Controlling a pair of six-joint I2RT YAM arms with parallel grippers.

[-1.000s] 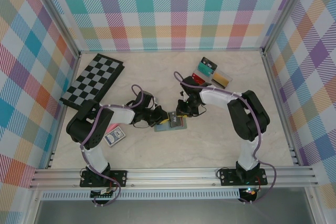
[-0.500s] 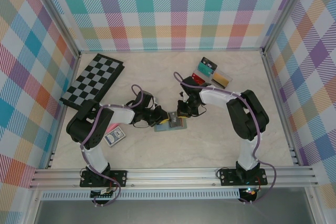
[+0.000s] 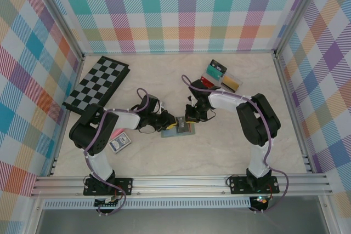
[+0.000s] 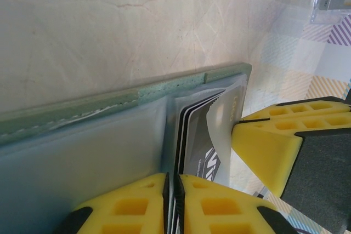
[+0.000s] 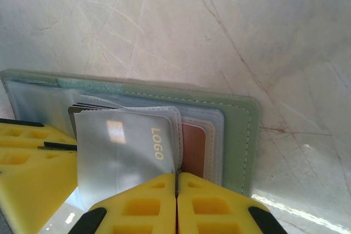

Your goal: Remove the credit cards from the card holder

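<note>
From above: grey-green card holder (image 3: 181, 128) lying open mid-table, left gripper (image 3: 166, 125) and right gripper (image 3: 190, 119) meeting over it, finer detail too small to tell, part of it hidden under the arms' own links.

From the left wrist: left gripper (image 4: 174, 184) clenched on the edges of stacked dark credit cards (image 4: 192, 135), pale stripes along them, poking from a clear pocket. Beside them, a yellow finger (image 4: 263, 146) of the other arm touching a curled clear sleeve (image 4: 226, 108).

From the right wrist: right gripper (image 5: 176, 182) pinched tight on the lower edge of that sleeve, the word LOGO in gold on its grey face. Behind it, a reddish card (image 5: 192, 146) tucked in a slot.

Holder soft and leather-like, stitched along a rounded rim. Sleeves glossy, filmy. Fingers hard yellow plastic with square cut-outs. Table (image 5: 258, 31) pale, marble-veined, scratched.

Round about, well apart: checkered board (image 3: 96, 84) far left, blue-patterned pack (image 3: 119, 143) by the left arm, clear tray (image 3: 224, 76) of teal and gold cards far right, a red card (image 3: 206, 82) just beside it.
</note>
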